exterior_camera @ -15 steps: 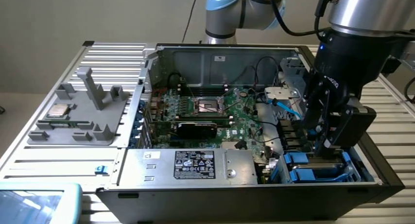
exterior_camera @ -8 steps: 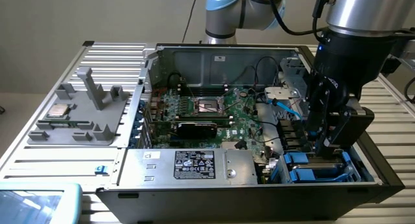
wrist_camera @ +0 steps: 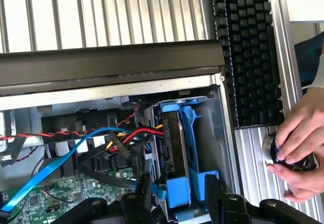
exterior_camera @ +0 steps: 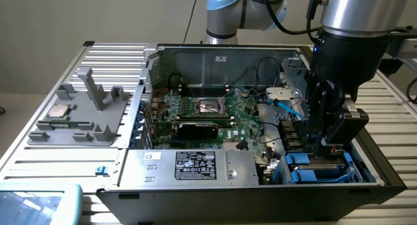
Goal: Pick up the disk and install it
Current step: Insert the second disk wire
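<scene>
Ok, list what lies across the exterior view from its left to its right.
Grey fixture tray carrying a small square silver chip → green motherboard inside the open computer case → blue drive bays with the end effector over them.

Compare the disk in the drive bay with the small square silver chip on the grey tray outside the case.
The disk sits inside the computer case, in a bay; the chip lies outside it on the grey tray. The disk is framed by bright blue rails; the chip has none. The disk stands on edge in its bay; the chip lies flat. The gripper hangs at the disk's bay, far from the chip. Both look metallic.
</scene>
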{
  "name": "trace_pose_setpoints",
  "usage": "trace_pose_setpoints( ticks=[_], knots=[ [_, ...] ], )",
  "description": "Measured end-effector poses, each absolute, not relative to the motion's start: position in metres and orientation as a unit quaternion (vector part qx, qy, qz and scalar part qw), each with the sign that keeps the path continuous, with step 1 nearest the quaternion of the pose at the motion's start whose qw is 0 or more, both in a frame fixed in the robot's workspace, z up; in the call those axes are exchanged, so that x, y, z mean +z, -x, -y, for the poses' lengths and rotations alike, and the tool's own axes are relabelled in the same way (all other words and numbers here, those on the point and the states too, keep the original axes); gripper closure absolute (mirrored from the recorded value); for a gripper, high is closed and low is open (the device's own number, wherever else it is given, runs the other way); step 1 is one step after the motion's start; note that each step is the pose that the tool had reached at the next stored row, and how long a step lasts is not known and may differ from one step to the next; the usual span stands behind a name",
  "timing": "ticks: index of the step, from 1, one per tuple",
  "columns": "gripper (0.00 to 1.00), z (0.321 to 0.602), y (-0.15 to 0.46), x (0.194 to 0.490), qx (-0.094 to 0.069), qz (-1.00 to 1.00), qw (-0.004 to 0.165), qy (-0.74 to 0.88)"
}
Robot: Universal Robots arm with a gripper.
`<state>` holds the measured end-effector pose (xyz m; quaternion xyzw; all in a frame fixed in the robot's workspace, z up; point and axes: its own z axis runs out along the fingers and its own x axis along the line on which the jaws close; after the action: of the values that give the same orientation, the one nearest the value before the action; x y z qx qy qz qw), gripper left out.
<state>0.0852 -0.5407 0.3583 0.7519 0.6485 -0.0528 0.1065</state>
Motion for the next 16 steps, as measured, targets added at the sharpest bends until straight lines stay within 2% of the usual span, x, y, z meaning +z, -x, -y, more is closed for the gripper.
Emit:
trace_pose_setpoints(
  ticks=[6, 7, 8, 10, 11, 16],
  knots=[
    [0.46, 0.5406, -0.0833, 0.3583, -0.043, -0.648, 0.103, -0.753],
    [0.48, 0.5406, -0.0832, 0.3581, -0.041, -0.648, 0.102, -0.753],
    [0.55, 0.5406, -0.0832, 0.3579, -0.039, -0.648, 0.102, -0.754],
    [0.55, 0.5406, -0.0833, 0.3578, -0.035, -0.648, 0.099, -0.754],
    [0.62, 0.5406, -0.0832, 0.3576, -0.033, -0.648, 0.098, -0.754],
    [0.62, 0.5406, -0.0832, 0.3572, -0.019, -0.649, 0.086, -0.756]
  ],
)
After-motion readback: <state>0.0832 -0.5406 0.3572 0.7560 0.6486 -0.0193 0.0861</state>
